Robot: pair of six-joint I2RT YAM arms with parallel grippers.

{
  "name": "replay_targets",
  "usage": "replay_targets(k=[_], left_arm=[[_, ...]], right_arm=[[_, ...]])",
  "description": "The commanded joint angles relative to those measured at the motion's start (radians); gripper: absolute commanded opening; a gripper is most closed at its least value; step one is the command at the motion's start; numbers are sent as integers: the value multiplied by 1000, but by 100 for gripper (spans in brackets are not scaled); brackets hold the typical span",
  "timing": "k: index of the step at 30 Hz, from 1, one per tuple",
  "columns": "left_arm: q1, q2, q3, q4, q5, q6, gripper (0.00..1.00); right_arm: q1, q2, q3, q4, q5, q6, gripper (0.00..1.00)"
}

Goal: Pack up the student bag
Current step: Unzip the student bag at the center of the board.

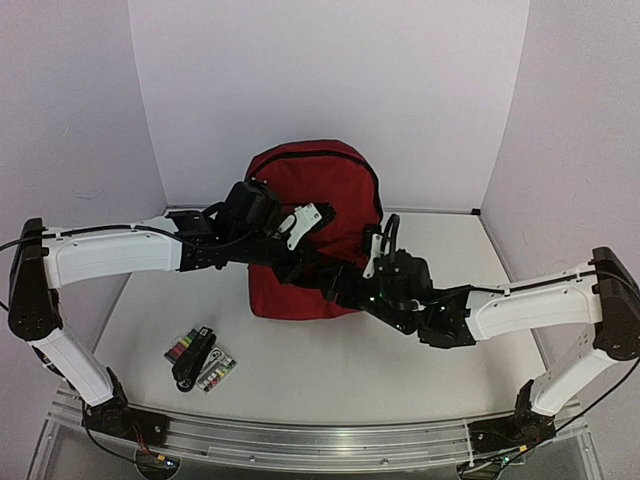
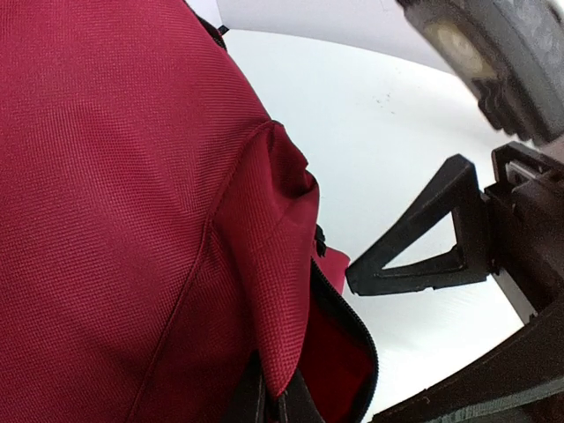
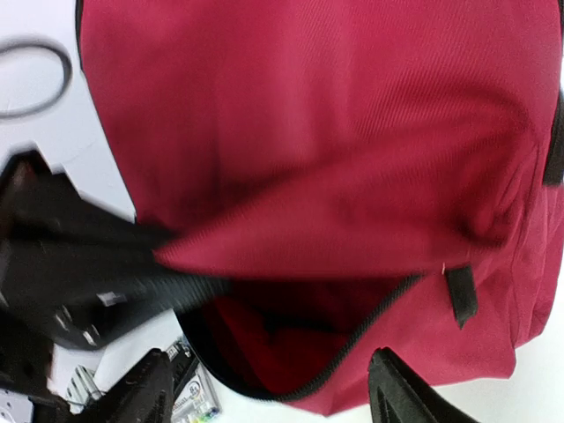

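Top external has the big dark red fabric student bag (image 1: 320,180) sitting at the back middle of the white desk (image 1: 400,360), close to the rear wall (image 1: 330,80).

Left wrist cam: the left claw (image 2: 275,398) is clamped tight on a fold of the red fabric right by the front pocket's (image 3: 291,344) edge. That flap is lifted, so the pocket mouth gapes.

Right wrist cam looks straight into the gap — red lining inside, black zipper (image 3: 335,374) running round the rim. The right claw (image 3: 273,397) is spread wide with nothing in it, hovering just in front of the pocket opening.

Near the front left of the desk, well apart from the bag, lies a small flat multicoloured pack (image 1: 200,360) with something black across it — too small to tell what it is.
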Motion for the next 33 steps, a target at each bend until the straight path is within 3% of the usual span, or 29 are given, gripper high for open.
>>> replay_targets(k=[1, 13, 21, 22, 25, 29, 33], left_arm=[[-8, -46, -6, 50, 28, -32, 0], [-11, -43, 17, 43, -71, -69, 0], [-11, -42, 30, 41, -9, -81, 0], [-11, -41, 34, 36, -9, -81, 0], [-11, -38, 46, 20, -50, -90, 0], [-4, -23, 60, 17, -240, -102, 0], [97, -4, 96, 7, -267, -191, 0]], right_arm=[[4, -4, 89, -113, 119, 111, 76], [4, 60, 138, -264, 184, 238, 65], [4, 125, 178, -274, 194, 214, 64], [3, 139, 194, -279, 194, 205, 60], [4, 151, 222, -290, 187, 195, 31], [4, 110, 189, -294, 169, 214, 0], [15, 49, 107, -307, 139, 263, 0]])
